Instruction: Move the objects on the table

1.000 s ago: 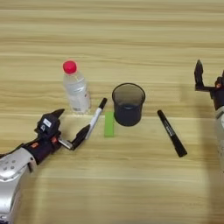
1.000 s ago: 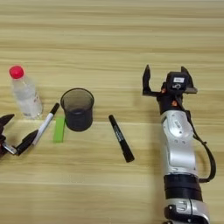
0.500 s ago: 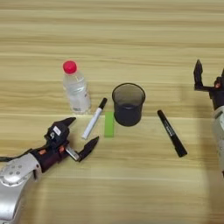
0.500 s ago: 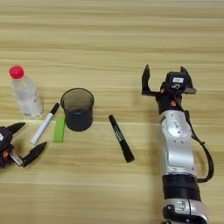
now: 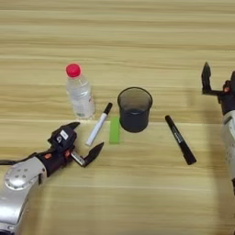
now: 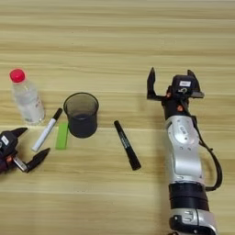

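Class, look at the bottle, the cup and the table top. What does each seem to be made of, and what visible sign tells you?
Bottle: probably clear plastic, see-through with a glossy red cap.
Cup: likely dark translucent plastic or tinted glass; its base looks darker through the wall.
Table: looks like light wood or a wood-look laminate, with horizontal plank grain and a smooth matte finish.

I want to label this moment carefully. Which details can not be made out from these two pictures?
- Left hand: open; in the right eye view the left edge cuts off its arm.
- Right hand: open; in the left eye view the right edge cuts it, only one finger shows.
- Dark cup: its dark wall hides whether anything is inside.
- Green strip: flat, too small to identify.
- Bottle: contents unclear.
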